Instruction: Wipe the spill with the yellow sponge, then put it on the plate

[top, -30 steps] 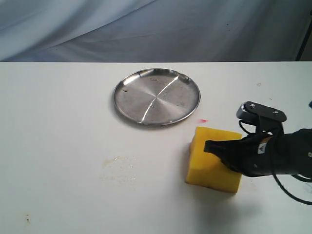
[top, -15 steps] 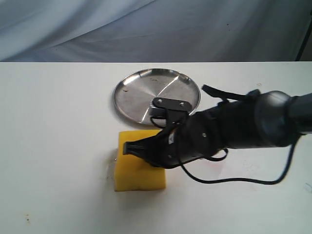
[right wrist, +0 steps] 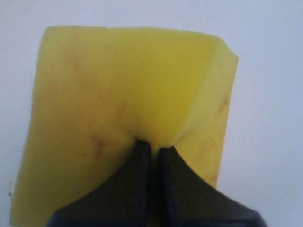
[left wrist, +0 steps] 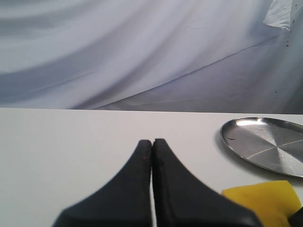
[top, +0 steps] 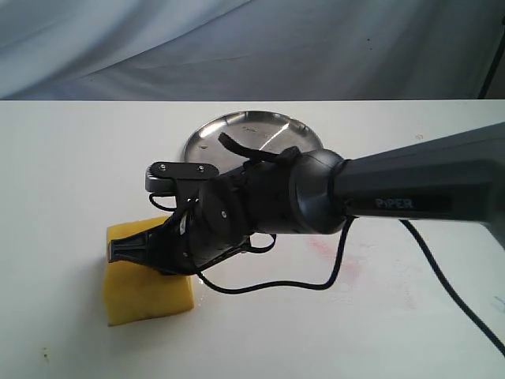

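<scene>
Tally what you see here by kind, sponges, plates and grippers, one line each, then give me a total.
Yellow sponge: 1
Steel plate: 1
Grippers: 2 (right gripper shut on the yellow sponge, left gripper shut and empty)
Total: 4

White table (top: 63, 158); wrinkled grey-blue cloth backdrop (top: 237, 47) behind.

Right arm (top: 410, 189) lies across the desk from the right edge past the middle, barring the centre. Steel plate (top: 260, 130) sits behind it, toward the far edge. Yellow sponge (top: 142, 296) occupies the near-left. Far-left corner and left edge open. Loose cable (top: 316, 286) lies near-centre.
</scene>
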